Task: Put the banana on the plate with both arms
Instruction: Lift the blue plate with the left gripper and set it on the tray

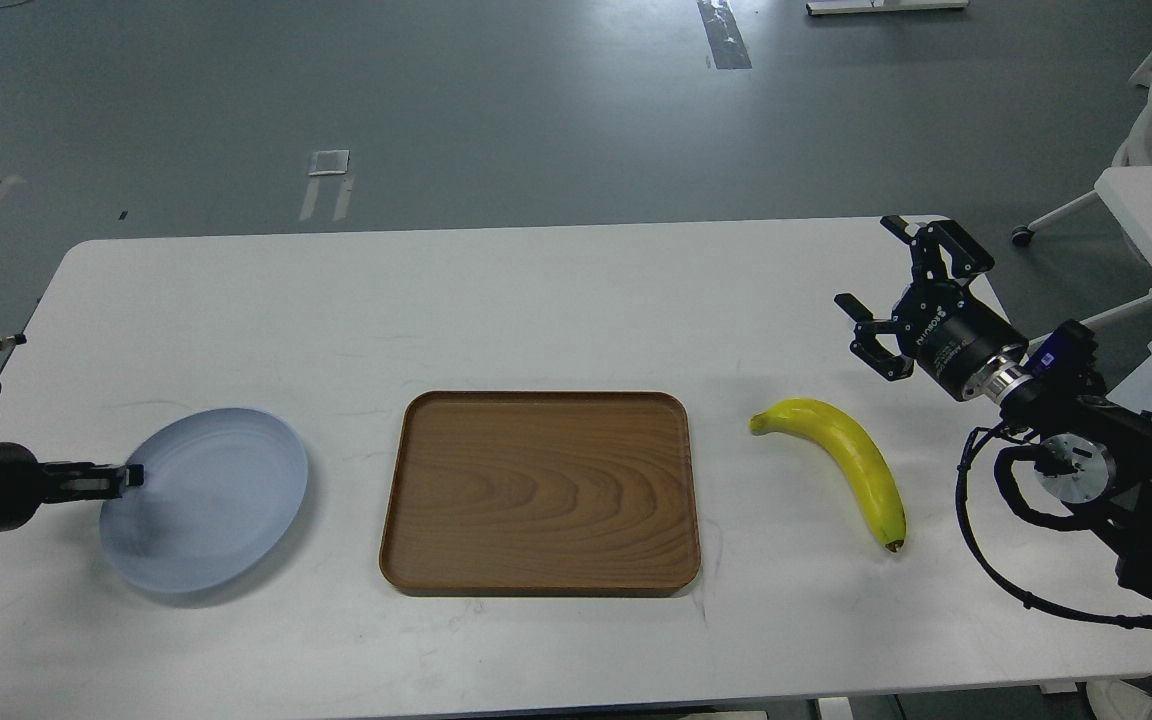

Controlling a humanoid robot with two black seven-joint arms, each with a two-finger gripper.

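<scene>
Gripping the plate (204, 500) rim at its 9 o'clock, the left end effector (124, 477) is clamped on it; the right end effector (891, 300) gapes, released, at 1 o'clock of the banana (851, 458), which lies ungrasped on the tabletop (556, 300), right of the tray (541, 493). Placing remains.

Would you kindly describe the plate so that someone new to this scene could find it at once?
Start at the brown wooden tray in the middle of the white table, then look to its left. There sits the plate, with the left gripper at its left rim. It is round and pale blue-grey, unlike the rectangular tray or the yellow banana on the far right.
</scene>
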